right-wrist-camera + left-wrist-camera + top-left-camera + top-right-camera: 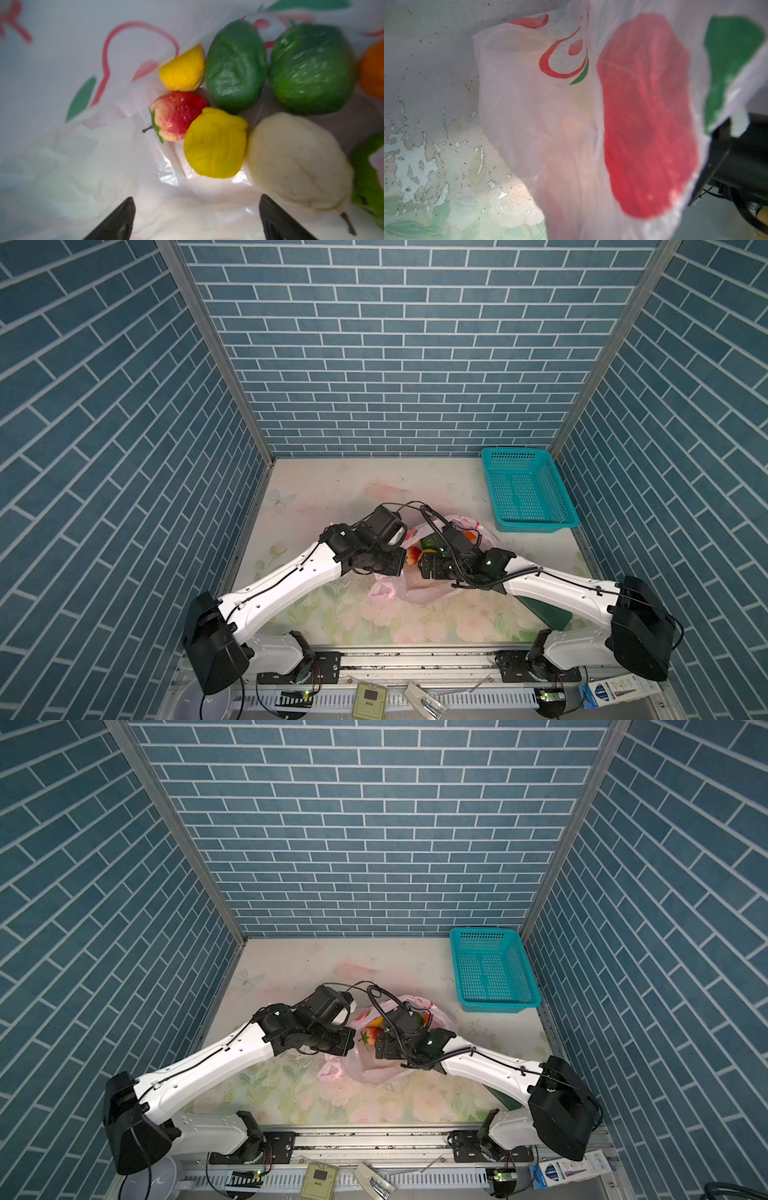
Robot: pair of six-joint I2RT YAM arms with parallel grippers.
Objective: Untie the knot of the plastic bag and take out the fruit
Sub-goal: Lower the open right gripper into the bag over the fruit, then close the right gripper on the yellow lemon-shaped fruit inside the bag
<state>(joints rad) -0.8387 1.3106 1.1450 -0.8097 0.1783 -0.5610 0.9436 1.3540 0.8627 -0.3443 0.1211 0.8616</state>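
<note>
Eight pieces of the fruit [234, 66] read clearly in the right wrist view, lying together on the floor of the plastic bag [83, 166]: two dark green, two yellow, one red, one cream, one orange and one lighter green at the frame edge. Inside the bag's open mouth is the right gripper [197, 220], jaws wide apart and holding nothing. The yellow piece [216, 143] lies just ahead of the gap, and the cream pear [297, 162] lies just beside one finger [278, 220]. In both top views the plastic bag [415, 593] [365, 1067] lies in the middle of the table [332, 489], close to the teal basket [536, 526] in the far right corner. At the bag's left rim sits the left gripper [398, 565], jaws closed. Its fingers are hidden, and the left wrist view shows only bag film [550, 124] drawn up close, so a pinch on the film cannot be confirmed.
</note>
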